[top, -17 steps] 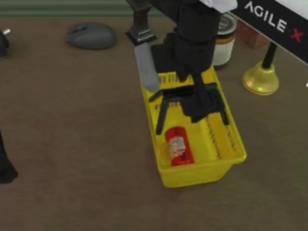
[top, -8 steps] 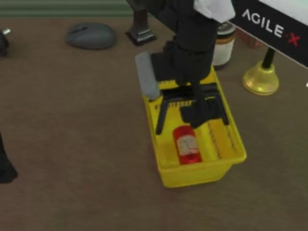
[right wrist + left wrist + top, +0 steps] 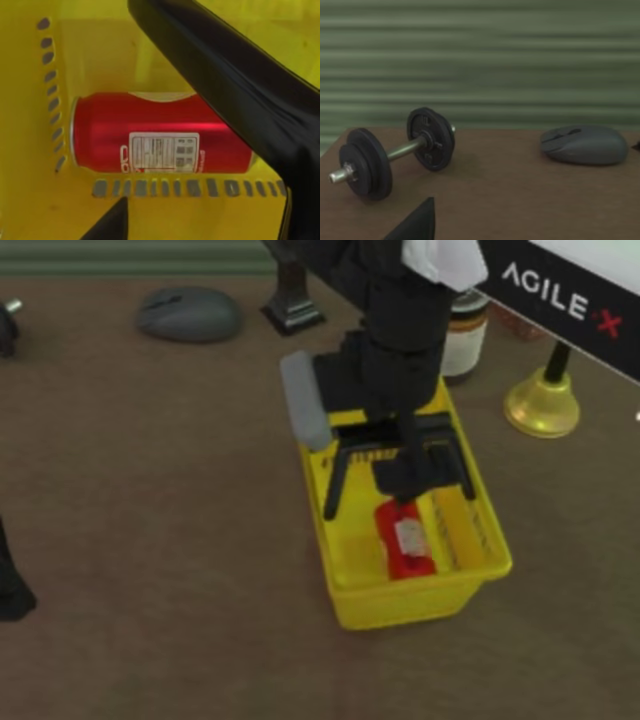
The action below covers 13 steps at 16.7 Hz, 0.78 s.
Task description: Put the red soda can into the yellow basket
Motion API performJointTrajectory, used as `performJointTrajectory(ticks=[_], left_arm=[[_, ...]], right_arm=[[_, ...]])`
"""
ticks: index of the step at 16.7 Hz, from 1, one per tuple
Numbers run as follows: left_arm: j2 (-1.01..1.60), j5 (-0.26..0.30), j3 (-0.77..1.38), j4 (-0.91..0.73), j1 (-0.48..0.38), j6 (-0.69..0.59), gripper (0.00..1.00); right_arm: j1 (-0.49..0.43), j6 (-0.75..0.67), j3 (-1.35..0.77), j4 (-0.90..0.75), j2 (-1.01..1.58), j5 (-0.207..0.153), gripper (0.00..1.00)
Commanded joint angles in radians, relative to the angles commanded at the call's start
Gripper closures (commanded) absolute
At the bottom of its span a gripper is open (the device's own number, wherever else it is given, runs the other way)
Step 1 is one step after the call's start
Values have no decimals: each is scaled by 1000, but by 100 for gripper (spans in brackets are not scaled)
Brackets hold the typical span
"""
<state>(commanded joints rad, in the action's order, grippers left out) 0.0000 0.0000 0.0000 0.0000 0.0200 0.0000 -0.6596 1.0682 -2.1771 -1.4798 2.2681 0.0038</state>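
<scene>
Since a second ago the red soda can (image 3: 405, 538) has rolled right inside the yellow basket (image 3: 345, 502), lying near-to-far below the right gripper (image 3: 405, 478). Right wrist: released fingers (image 3: 107, 222) are straddling it. Left arm is parked left.

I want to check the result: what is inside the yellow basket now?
The red can lies on its side on the basket floor. The right gripper and the black handle cover the basket's far part, so that part cannot be seen.
</scene>
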Motion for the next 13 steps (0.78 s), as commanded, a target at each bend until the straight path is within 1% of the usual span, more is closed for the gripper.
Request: performJointTrajectory(ticks=[10, 11, 13], left_arm=[[0, 0, 0, 0, 0, 0, 0], [0, 0, 0, 0, 0, 0, 0], [0, 0, 0, 0, 0, 0, 0]], right_arm=[[0, 0, 0, 0, 0, 0, 98], [0, 0, 0, 0, 0, 0, 100], [0, 0, 0, 0, 0, 0, 100]])
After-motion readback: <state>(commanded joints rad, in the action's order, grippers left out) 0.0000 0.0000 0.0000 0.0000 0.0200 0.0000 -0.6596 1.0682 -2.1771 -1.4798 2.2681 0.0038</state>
